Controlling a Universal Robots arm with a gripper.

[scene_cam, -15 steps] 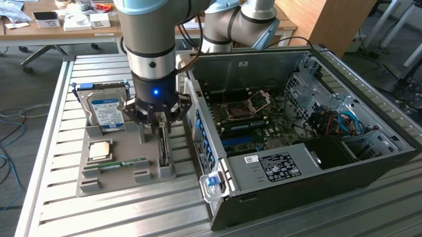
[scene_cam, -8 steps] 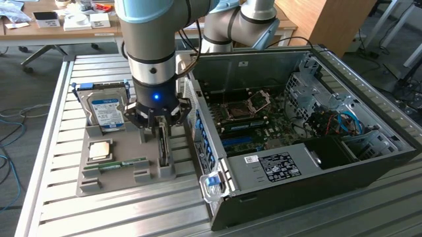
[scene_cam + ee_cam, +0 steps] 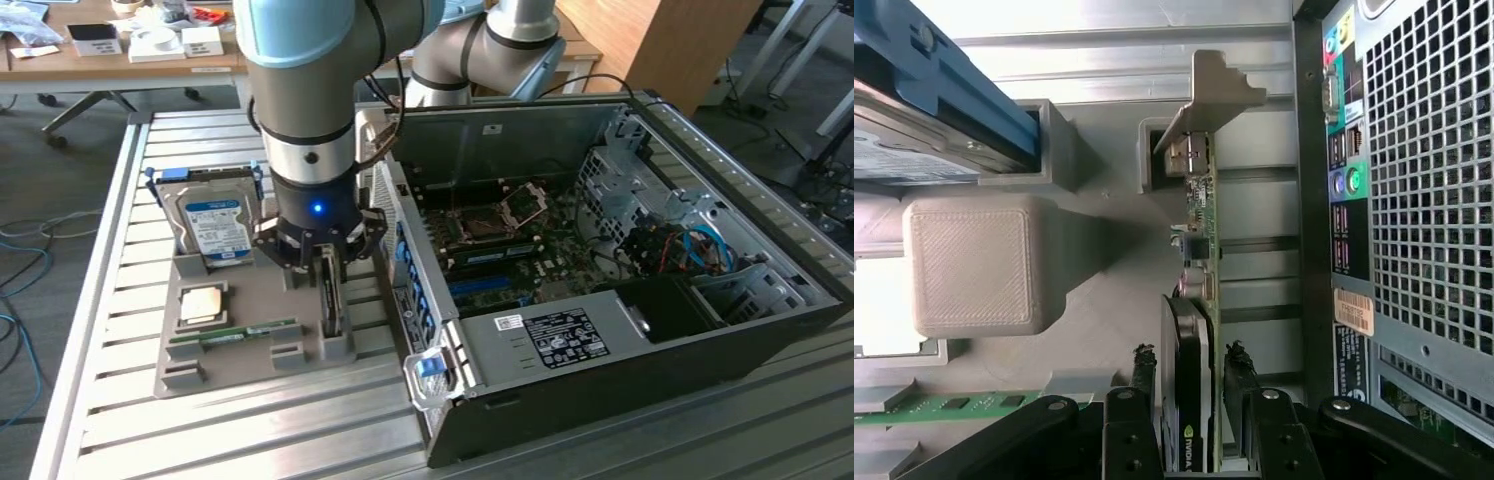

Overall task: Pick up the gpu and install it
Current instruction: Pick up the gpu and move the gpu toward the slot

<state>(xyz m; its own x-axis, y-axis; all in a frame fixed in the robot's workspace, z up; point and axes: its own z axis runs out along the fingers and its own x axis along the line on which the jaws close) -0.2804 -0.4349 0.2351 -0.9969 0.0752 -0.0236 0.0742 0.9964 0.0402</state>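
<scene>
— Starting from the exterior view's left, what stood on the counter (image 3: 120, 410)?

— A grey holder tray (image 3: 187, 368). At its back corner a hard drive (image 3: 216, 228) with a blue-and-white label stood upright in a blue frame. In front of it a square processor chip (image 3: 203, 301) lay flat. Nearer the camera, a slim green memory stick (image 3: 251, 330) lay in its own groove.

— And the gpu?

— The gpu (image 3: 331, 296) stood on its long edge in the slot along the tray's right side, as that view had it. It was just beside the computer case (image 3: 601, 405) but outside it. The arm (image 3: 310, 110) hung straight above the card, and the jaws reached down on either side of its upper edge.

— Were the jaws pinching it?

— I could not tell. In the wrist view the gpu (image 3: 1189, 400) ran between them, with its black face toward one and its green board toward the other. Each was very close to the card, but whether they pressed on it did not show. The silvery bracket (image 3: 1219, 90) was at the end of the card away from the jaws, next to a tray pocket.

— What was further to the right?

— The computer case lay on its side with the open side up. Inside, the motherboard (image 3: 514, 240) lay flat, with blue slots (image 3: 487, 290) along its near part. A grey power supply (image 3: 561, 335) with a white label filled the near end. A bundle of blue cables (image 3: 701, 250) sat toward the far right wall.
</scene>
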